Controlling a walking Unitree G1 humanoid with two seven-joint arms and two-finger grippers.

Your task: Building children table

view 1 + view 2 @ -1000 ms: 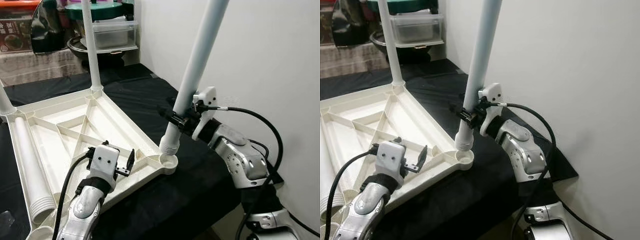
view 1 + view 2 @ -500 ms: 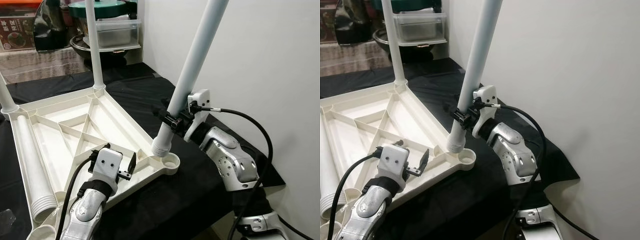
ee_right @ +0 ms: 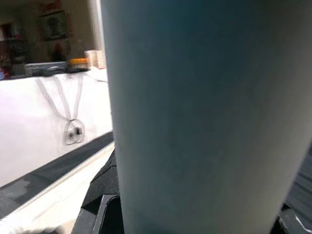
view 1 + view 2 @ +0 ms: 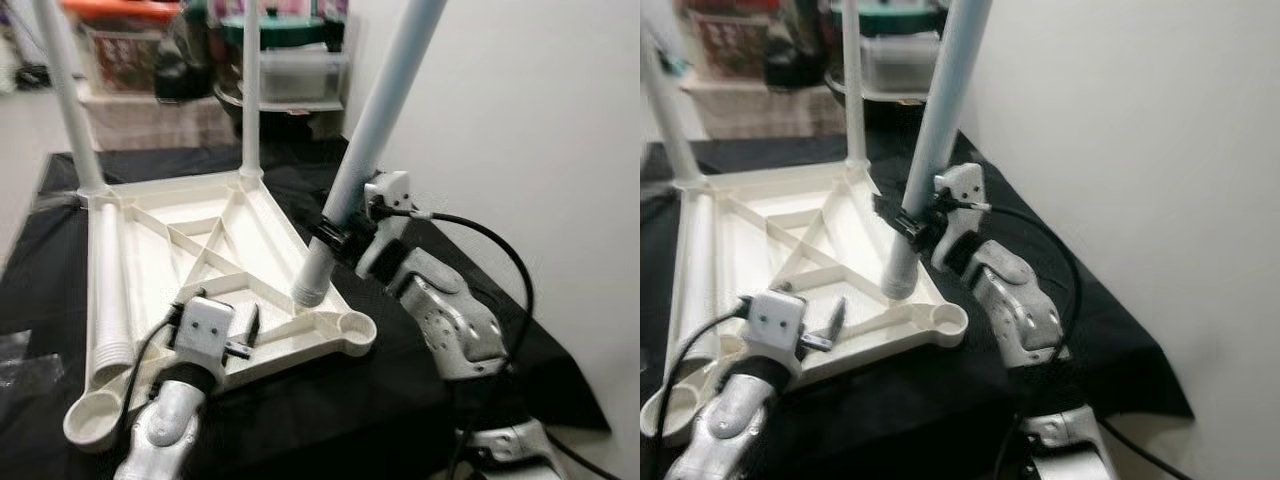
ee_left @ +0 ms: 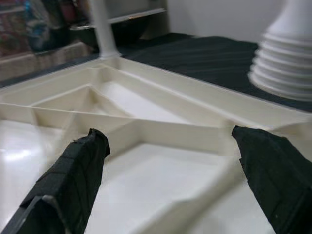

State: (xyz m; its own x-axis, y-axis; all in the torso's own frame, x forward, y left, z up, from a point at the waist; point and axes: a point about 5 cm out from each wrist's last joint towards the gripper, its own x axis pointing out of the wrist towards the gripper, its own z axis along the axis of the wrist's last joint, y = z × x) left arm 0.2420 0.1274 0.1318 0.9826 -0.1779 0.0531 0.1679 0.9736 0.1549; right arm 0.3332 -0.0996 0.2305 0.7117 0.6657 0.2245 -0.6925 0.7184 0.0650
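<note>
1. An upturned cream plastic children's tabletop with a ribbed triangular underside lies flat on a desk covered in black cloth, its corner sockets facing up.

2. Two white plastic tube legs already stand upright in the far corners: one at the far left socket, the other at the far right socket.

3. A further white ribbed-ended tube leg lies flat in the channel along the tabletop's left edge.

4. The right gripper has its jaws clamped round the lower part of a long white tube leg, which is tilted with its top leaning to the right.

5. That leg's ribbed lower end hangs over the tabletop's near-right rib, beside the open round corner socket and not in it; the left wrist view shows the ribbed end just above the rim.

6. The left gripper rests over the near edge of the tabletop with its jaws spread wide and holding nothing; its black fingers straddle a rib.

7. Behind the desk, a shelf carries a clear plastic storage box and other blurred clutter, with a plain white wall to the right.
</note>
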